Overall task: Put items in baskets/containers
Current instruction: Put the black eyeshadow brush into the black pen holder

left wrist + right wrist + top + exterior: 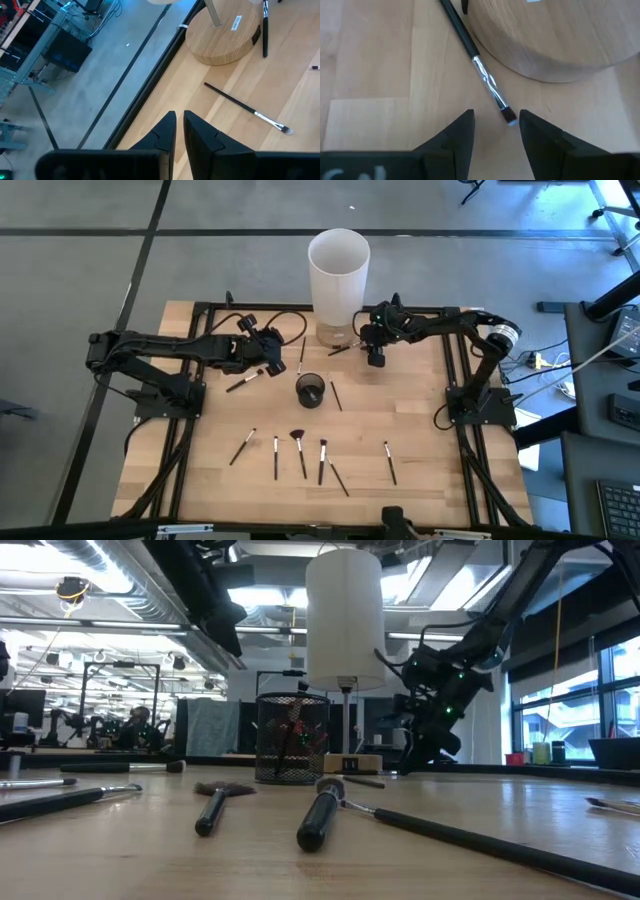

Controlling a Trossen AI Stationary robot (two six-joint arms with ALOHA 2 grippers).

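By the table's far edge, the right gripper (495, 131) hangs jaws apart over a brush (479, 66) beside the wooden base (555, 37). It's light, stiff and skinny, probably rolls, so I'd pinch mid-handle. Left gripper (179, 131) waits nearly closed, holding nothing.

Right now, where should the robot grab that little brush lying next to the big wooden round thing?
Probably best around the shiny metal collar of the brush, coming straight down from above. It lies flat on the table beside the wooden base, so only its underside is blocked. The right gripper hangs open over the bristle end, fingers either side, so it likely needs to shift along a bit.
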